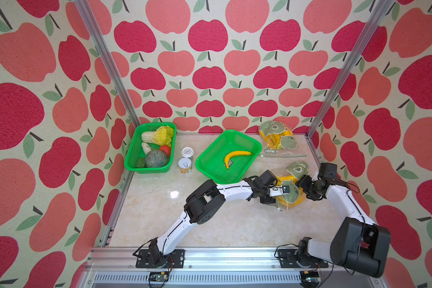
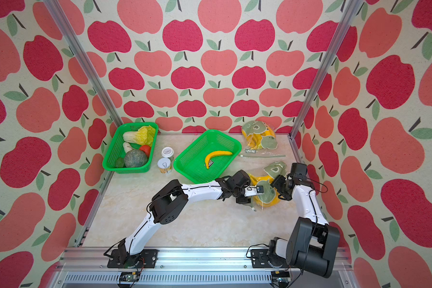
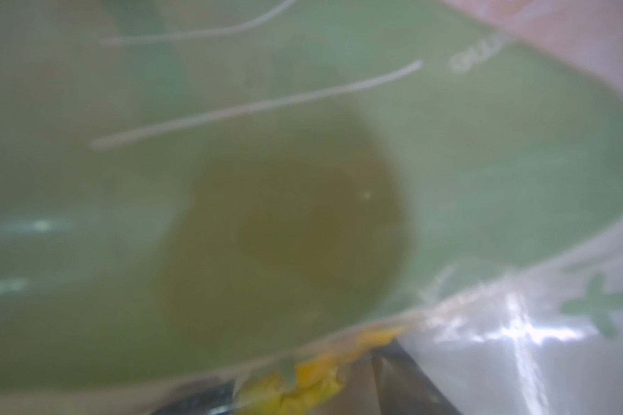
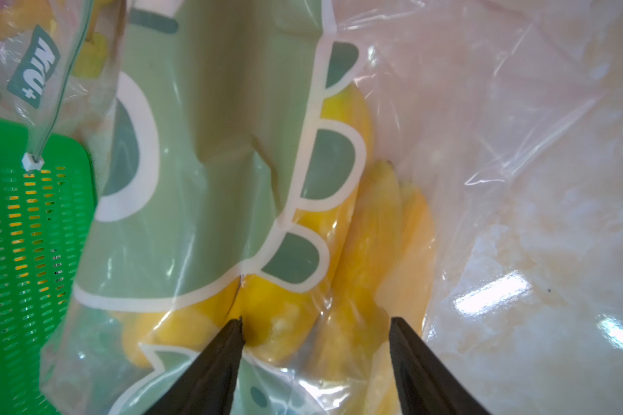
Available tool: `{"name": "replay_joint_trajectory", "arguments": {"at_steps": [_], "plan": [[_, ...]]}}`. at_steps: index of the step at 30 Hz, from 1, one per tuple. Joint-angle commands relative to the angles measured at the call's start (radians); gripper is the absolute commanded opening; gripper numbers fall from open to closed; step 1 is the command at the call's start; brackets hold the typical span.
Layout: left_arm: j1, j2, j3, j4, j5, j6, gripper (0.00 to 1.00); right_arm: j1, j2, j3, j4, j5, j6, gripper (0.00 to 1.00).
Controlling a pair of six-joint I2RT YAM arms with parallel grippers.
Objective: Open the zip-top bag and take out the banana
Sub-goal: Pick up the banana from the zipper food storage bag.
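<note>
The clear, green-printed zip-top bag (image 1: 291,199) of yellow bananas (image 4: 374,233) is found on the marble desk (image 1: 160,212) between both pincers. The left pincer (image 1: 286,190) is pressed against it, and whether it grips cannot be told. The jaws of the right pincer (image 4: 315,319) are set apart astride it, and no grip can be confirmed.

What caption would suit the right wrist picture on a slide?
Right gripper, jaws apart, at a printed zip-top bag of yellow bananas beside a green basket.

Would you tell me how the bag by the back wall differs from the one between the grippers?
The far bag sits far back on the table; the near bag lies closer to the front. The left gripper and right gripper are at the near bag, not the far bag. Both are transparent, green-printed, holding bananas.
</note>
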Motion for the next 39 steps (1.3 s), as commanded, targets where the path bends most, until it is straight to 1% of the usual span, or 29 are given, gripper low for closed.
{"name": "replay_joint_trajectory", "arguments": {"at_steps": [1, 5, 7, 9, 15, 23, 26, 28, 32, 35, 39], "plan": [[-0.008, -0.019, -0.037, -0.079, 0.023, 0.019, 0.53, -0.001, -0.015, -0.001, -0.022, -0.002, -0.017, 0.68], [-0.014, -0.087, -0.117, -0.031, -0.008, 0.0, 0.4, -0.001, -0.011, -0.001, -0.018, -0.004, -0.014, 0.68], [-0.017, -0.117, -0.149, -0.006, -0.019, -0.013, 0.38, 0.0, -0.011, -0.003, -0.017, -0.004, -0.011, 0.68], [-0.024, -0.144, -0.176, 0.019, -0.032, -0.025, 0.34, 0.0, -0.012, -0.002, -0.018, -0.003, -0.011, 0.69], [-0.041, -0.189, -0.208, 0.051, -0.045, -0.068, 0.26, 0.0, -0.015, -0.003, -0.021, 0.002, -0.011, 0.69], [-0.077, -0.275, -0.287, 0.092, -0.118, -0.094, 0.22, 0.0, -0.023, 0.0, -0.015, 0.007, -0.007, 0.69], [-0.079, -0.292, -0.318, 0.104, -0.133, -0.109, 0.21, -0.005, -0.04, -0.003, -0.006, 0.003, 0.007, 0.74], [-0.08, -0.296, -0.339, 0.107, -0.138, -0.117, 0.2, -0.029, -0.049, -0.01, 0.012, -0.035, 0.025, 0.77], [-0.085, -0.309, -0.386, 0.124, -0.142, -0.139, 0.2, -0.122, -0.021, -0.03, 0.065, -0.187, 0.066, 0.78], [-0.094, -0.313, -0.403, 0.128, -0.146, -0.144, 0.2, -0.133, 0.023, -0.034, 0.097, -0.25, 0.074, 0.78], [-0.105, -0.314, -0.412, 0.135, -0.144, -0.16, 0.2, -0.133, 0.031, -0.059, 0.197, -0.357, 0.102, 0.78]]}}
